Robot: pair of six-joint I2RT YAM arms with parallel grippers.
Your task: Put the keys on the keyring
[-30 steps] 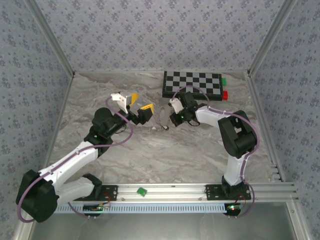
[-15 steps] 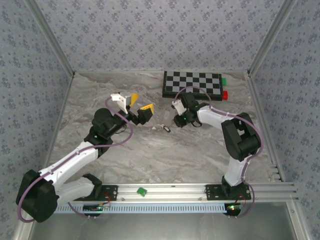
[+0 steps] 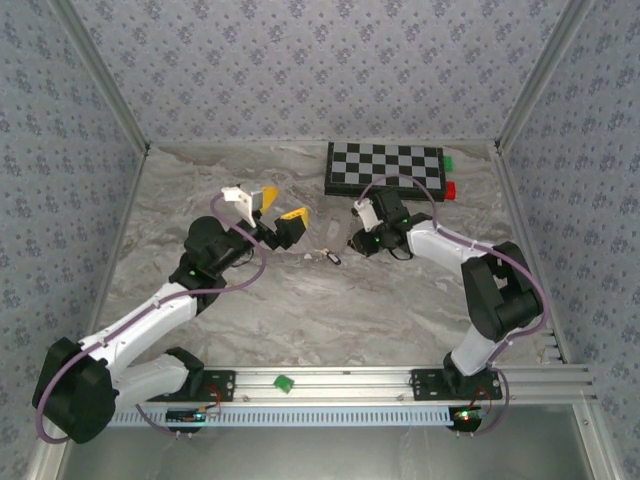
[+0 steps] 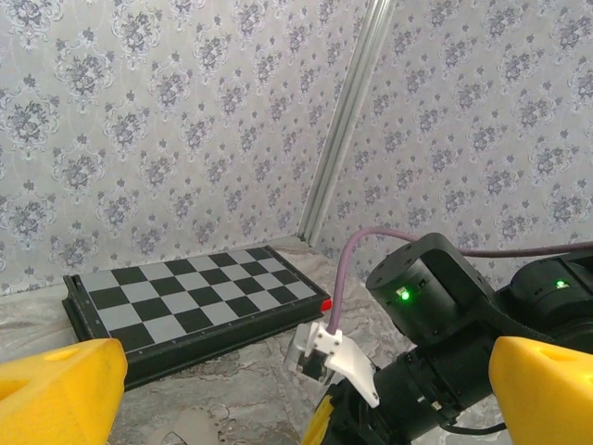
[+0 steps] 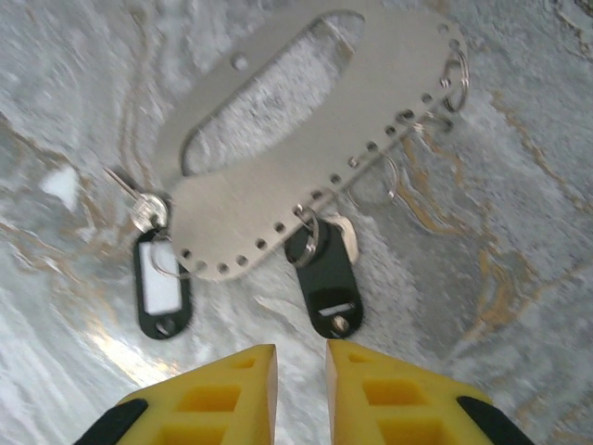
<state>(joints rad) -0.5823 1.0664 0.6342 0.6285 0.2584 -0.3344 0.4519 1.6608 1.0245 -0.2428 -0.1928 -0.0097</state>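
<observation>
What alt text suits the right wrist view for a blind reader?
A flat silver plate with edge holes lies on the marbled table, a small key and two black tags at its edge. The right gripper, slightly open, points at them.

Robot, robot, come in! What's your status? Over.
Left gripper wide open, empty. Right gripper barely ajar, empty, over the keys. Keys with black tags at the grey plate edge. Nothing between gripper and keys.

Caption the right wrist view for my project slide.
Right gripper, fingers barely parted, poised over a perforated metal plate with two black key tags and a silver key at its edge.
</observation>
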